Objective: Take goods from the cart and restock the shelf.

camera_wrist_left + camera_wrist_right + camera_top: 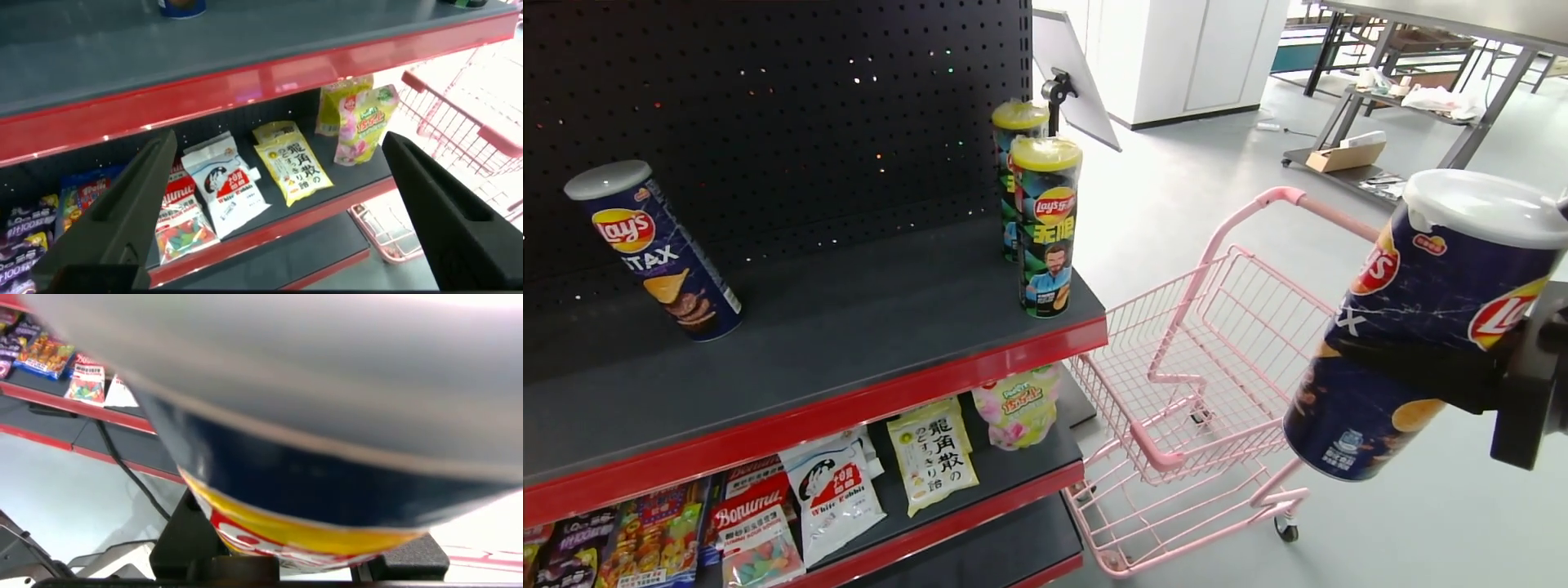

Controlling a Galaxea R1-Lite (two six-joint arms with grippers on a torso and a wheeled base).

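Shop aisle, pegboard behind grey top shelf (pixel 866 327) with red front edge. Our right gripper (pixel 1474 384) clamps navy crisp can (pixel 1413 310), white-lidded and tilted, aloft beside pink cart (pixel 1282 196). Left gripper (pixel 278 163) spread, empty. We'd carry can over shelf middle, between leaning navy can (pixel 654 249) and right-corner green cans (pixel 1045 229), then upright it before release.

- A red-and-yellow logo is borne by the shelved can (pixel 654 249) and the held can (pixel 1437 269).
- Large black characters are printed on the yellow bag (pixel 931 453).
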